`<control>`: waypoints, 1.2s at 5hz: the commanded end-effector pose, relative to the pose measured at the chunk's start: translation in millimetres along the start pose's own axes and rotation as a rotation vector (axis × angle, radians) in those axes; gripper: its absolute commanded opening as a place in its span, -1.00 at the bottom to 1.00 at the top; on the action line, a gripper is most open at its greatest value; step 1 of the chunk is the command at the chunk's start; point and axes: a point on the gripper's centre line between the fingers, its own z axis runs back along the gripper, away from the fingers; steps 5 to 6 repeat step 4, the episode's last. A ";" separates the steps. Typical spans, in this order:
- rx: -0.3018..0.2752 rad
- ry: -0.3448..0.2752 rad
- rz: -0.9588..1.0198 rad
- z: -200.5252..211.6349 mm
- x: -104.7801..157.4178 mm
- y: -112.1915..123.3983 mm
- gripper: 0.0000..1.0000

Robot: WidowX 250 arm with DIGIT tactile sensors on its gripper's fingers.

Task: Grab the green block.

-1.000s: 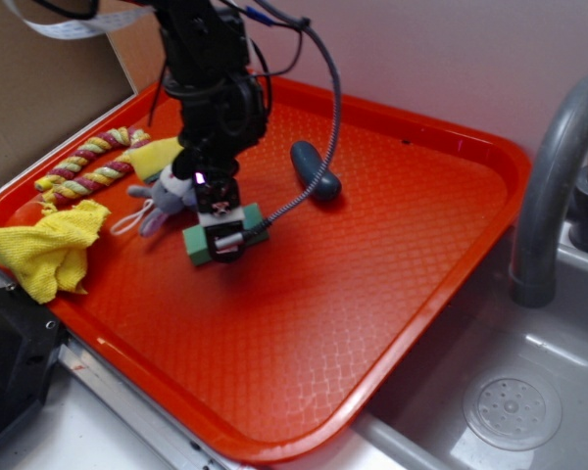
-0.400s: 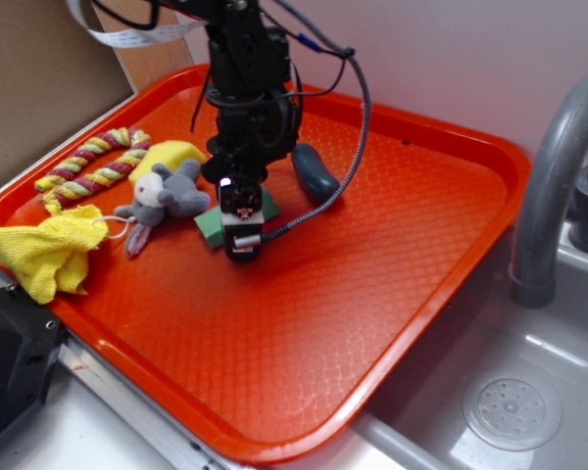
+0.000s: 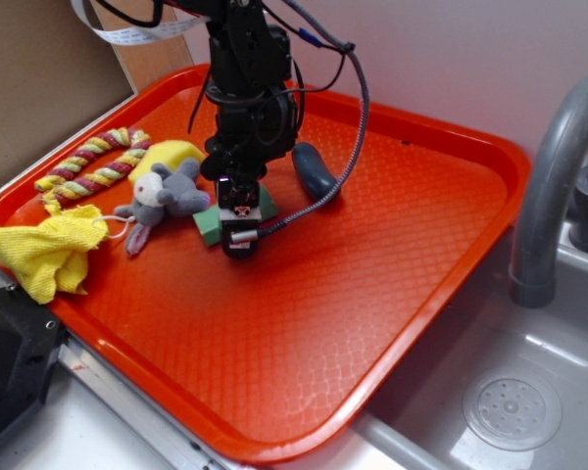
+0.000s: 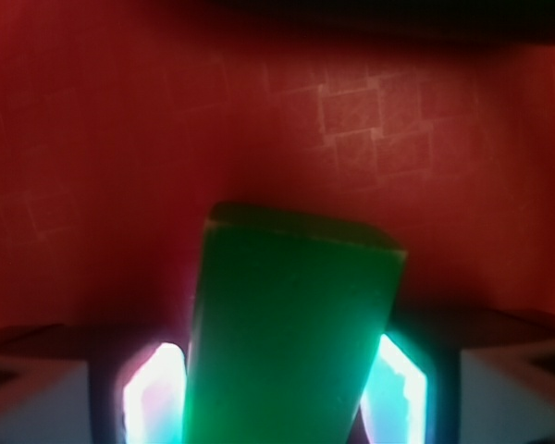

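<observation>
My fingers: my gripper [image 4: 282, 393] has one finger on each long side of the green block [image 4: 291, 333], a lit pad [image 4: 153, 393] by each flank. In the wrist view a thin bright strip shows on both sides, but I cannot tell for certain whether the pads touch.

Block between them: it fills the gap, its far end sticking out ahead of my fingertips and slightly skewed, its nearer part leaning toward my left pad.

Where it lies: on the orange tray [image 3: 441, 245], mostly hidden under my gripper [image 3: 239, 235] in the outside view; only the mint green ends of the green block [image 3: 212, 227] peek out either side.

Step in hand: gripping the block. To do it well I would squeeze evenly and slowly, letting the skew straighten against the pads, and hold low so the flat sides seat fully.

Risk: the matte faces look easy to hold, but an off-centre pinch could twist it out.

Neighbours: the grey plush mouse [image 3: 162, 196] sits just beside the block on one side, the dark blue oblong [image 3: 314, 171] near on the other; a yellow cloth [image 3: 44, 250] and rope toy [image 3: 88, 166] lie well apart.
</observation>
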 end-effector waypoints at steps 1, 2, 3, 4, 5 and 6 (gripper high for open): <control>0.021 -0.135 0.252 85.4 -36.0 -3.4 -1.00; -0.009 -0.233 0.312 129.7 -61.1 -12.9 -1.00; -0.014 -0.294 0.326 175.1 -81.7 -21.4 -1.00; -0.006 -0.307 0.259 170.2 -76.9 -21.8 -1.00; -0.006 -0.307 0.259 170.2 -76.9 -21.8 -1.00; -0.006 -0.307 0.259 170.2 -76.9 -21.8 -1.00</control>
